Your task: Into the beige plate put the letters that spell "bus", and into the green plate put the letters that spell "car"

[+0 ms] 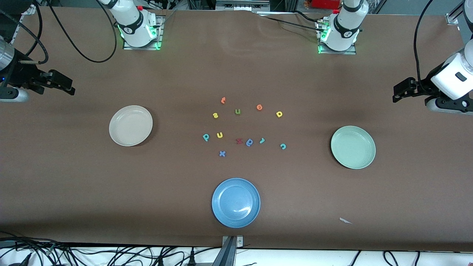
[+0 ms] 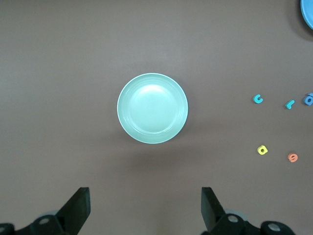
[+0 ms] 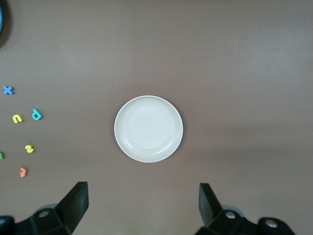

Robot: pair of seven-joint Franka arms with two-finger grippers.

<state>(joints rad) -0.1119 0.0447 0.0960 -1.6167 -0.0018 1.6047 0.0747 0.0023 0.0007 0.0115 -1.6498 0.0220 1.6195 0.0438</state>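
I am holding both fingers open and empty, my right fingers (image 1: 70, 88) hanging over the bench near the beige plate (image 1: 118, 138), nearest the teal "b" (image 1: 206, 137) lying toward the bench's middle, while my left fingers (image 1: 397, 96) are waiting near the green plate (image 1: 342, 157).

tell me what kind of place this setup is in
Most likely a robotics lab bench: two white arm bases bolted to a brown-covered table, loose cables along its edge, and small foam letters laid among three round plastic plates as test props.
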